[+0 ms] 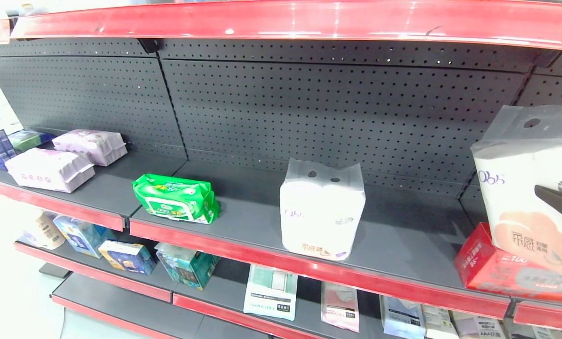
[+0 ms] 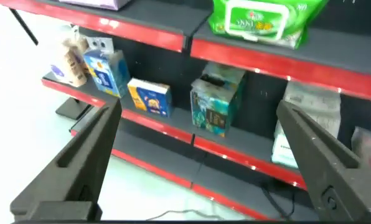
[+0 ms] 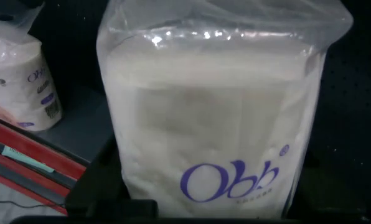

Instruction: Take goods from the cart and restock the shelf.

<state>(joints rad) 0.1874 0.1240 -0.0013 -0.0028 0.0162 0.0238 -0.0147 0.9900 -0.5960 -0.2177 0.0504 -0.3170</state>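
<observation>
Right now my right gripper (image 3: 204,196) is clamping a white tissue pack (image 1: 535,197) between its fingers, holding it at the right end of the middle shelf (image 1: 403,230), just over a red box (image 1: 492,268); whether pack and box are touching, I cannot tell. My left gripper (image 2: 198,168) is hanging released, fingers spread wide, facing the lower shelves beneath a green wipes pack (image 2: 269,22). A matching tissue pack (image 1: 321,214) is standing upright mid-shelf.
</observation>
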